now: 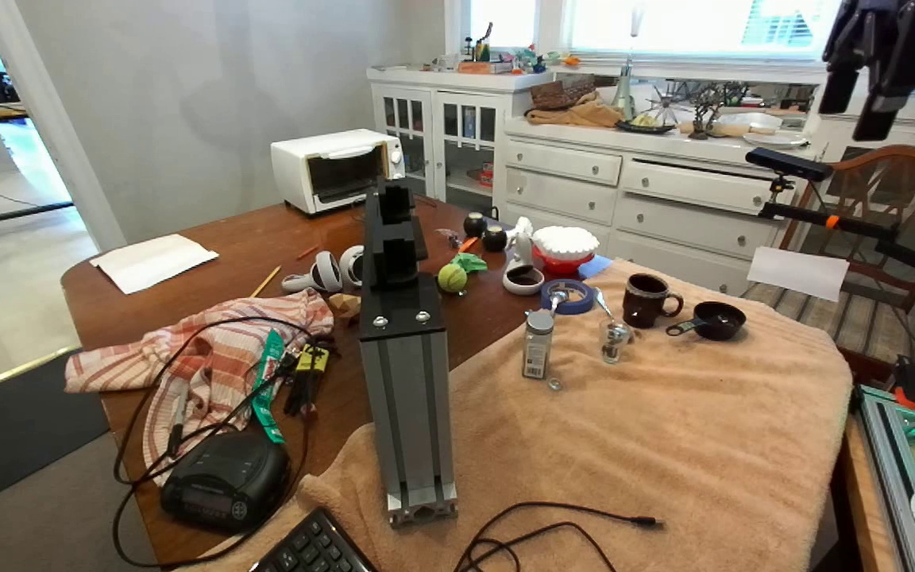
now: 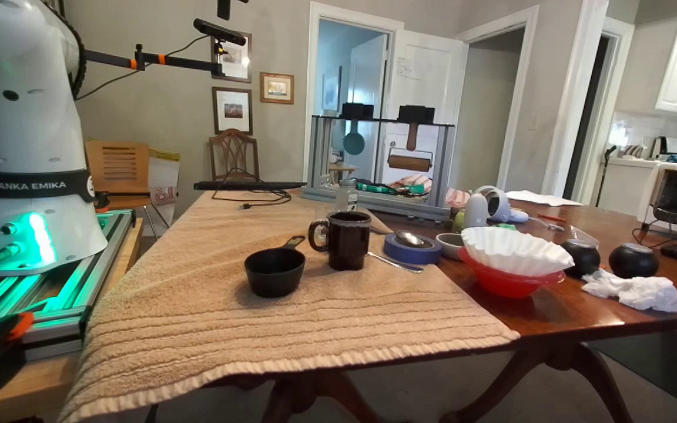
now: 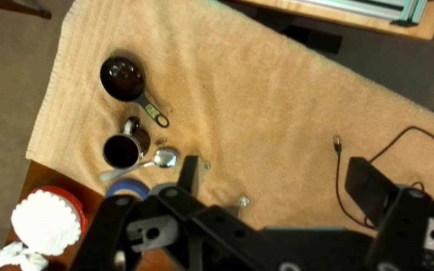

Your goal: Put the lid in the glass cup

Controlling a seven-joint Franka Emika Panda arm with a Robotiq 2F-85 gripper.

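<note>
Standing upright on the tan terry towel point(image 1: 704, 413) that covers part of the brown wooden tabletop point(image 1: 243, 238), the small, clear, colourless glass tumbler point(image 1: 612, 345) has its long axis vertical and its mouth turned up. Nearer and to its left, in an exterior view, the small, round, glassy lid point(image 1: 554, 384) lies flat on the towel, just beside the foot of a grey-topped clear jar point(image 1: 537, 353); which face it turns up is too small to tell. A dark brown ceramic mug point(image 1: 642, 307) stands farther off, right of the tumbler. The black two-fingered hand point(image 3: 276, 169) has its fingers spread wide and grips nothing; in an exterior view it hangs high at the right. A white toaster oven point(image 1: 330, 144) sits at the tabletop's far side, to the left, and a white bank of drawers point(image 1: 561, 163) stands beyond, under a bright window point(image 1: 688, 28).
</note>
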